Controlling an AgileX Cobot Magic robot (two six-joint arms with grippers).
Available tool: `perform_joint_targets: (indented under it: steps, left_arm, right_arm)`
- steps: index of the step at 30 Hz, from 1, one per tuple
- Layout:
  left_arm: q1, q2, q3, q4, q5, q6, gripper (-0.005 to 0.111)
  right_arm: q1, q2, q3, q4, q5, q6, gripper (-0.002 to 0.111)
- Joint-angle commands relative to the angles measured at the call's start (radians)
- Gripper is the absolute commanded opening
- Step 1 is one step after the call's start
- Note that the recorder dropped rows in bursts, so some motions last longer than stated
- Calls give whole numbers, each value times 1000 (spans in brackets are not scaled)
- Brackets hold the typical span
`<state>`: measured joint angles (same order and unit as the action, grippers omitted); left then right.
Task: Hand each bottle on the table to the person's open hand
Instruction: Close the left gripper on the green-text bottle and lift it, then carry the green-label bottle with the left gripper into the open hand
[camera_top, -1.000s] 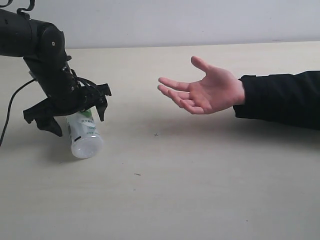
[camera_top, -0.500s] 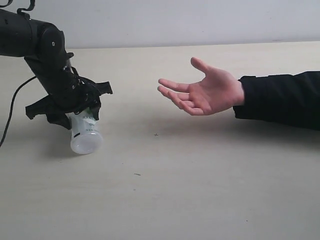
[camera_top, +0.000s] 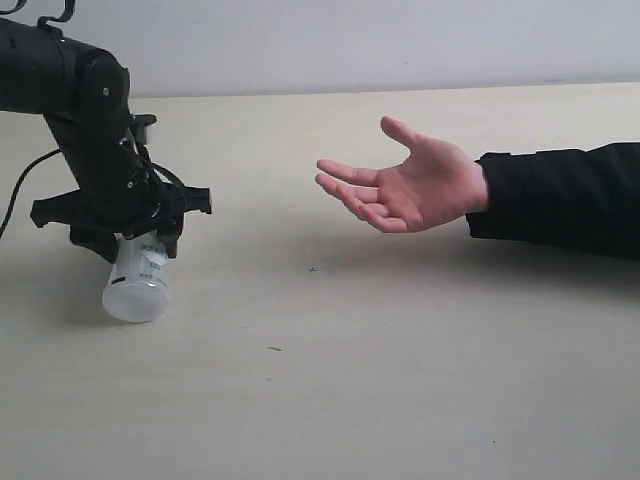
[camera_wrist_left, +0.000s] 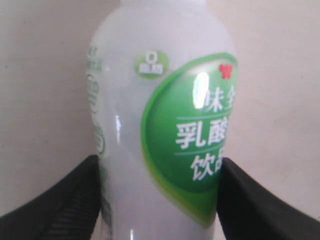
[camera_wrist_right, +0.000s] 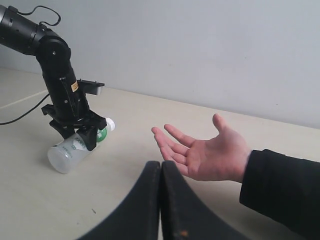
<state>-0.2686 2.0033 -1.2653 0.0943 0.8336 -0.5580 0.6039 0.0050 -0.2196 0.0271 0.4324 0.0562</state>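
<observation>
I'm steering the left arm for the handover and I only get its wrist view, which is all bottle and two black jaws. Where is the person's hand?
Observer: The open hand is held palm up above the table, on the right of the exterior view and well apart from your green-labelled bottle.
Operator: How does the bottle sit?
Observer: It is tilted, with its base low toward the exterior camera and its white cap at the far end. I cannot tell whether the base is clear of the table.
Operator: And the other arm?
Observer: The right gripper shows only in its own wrist view, with its jaws pressed together and empty.
</observation>
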Motion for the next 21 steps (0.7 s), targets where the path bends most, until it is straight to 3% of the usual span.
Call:
perform_joint_targets:
  steps: [1,12,21]
  left_arm:
    - [3,-12,5,-46,25,4,0]
    - [-33,-199,-17,-208,-9,51,0]
    - [-211,-332,-17,-222,-233,-138,0]
  right_arm:
    - [-1,-5,3,0,-10,-1,0]
    - [-1,-5,3,0,-10,-1,0]
    - [-1,-5,3,0,-10,-1,0]
